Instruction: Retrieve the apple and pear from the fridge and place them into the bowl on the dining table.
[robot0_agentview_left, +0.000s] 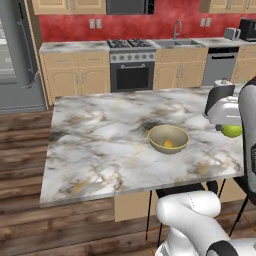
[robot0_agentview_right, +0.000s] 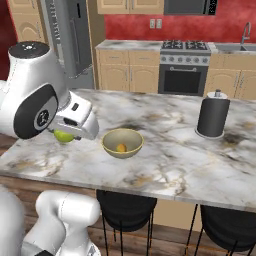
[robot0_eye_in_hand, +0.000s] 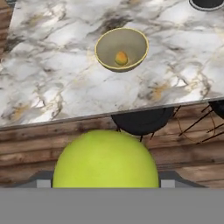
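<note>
My gripper (robot0_agentview_left: 231, 129) is shut on a round yellow-green fruit (robot0_eye_in_hand: 105, 159), the apple by its shape, and holds it in the air short of the dining table's near edge. The same fruit (robot0_agentview_right: 63, 135) peeks out below the hand. The olive-tan bowl (robot0_agentview_left: 168, 139) stands on the marble top, a short way from the gripper. A small yellow-orange fruit (robot0_eye_in_hand: 121, 57), seemingly the pear, lies inside the bowl (robot0_eye_in_hand: 121, 48). At the back, beyond the table, is the grey fridge (robot0_agentview_left: 15, 55).
A dark paper-towel holder (robot0_agentview_right: 212, 117) stands on the table beyond the bowl. Black stools (robot0_agentview_right: 125, 210) are tucked under the table's near edge. Along the red back wall run tan cabinets with a stove (robot0_agentview_left: 131, 65) and a sink (robot0_agentview_left: 177, 42).
</note>
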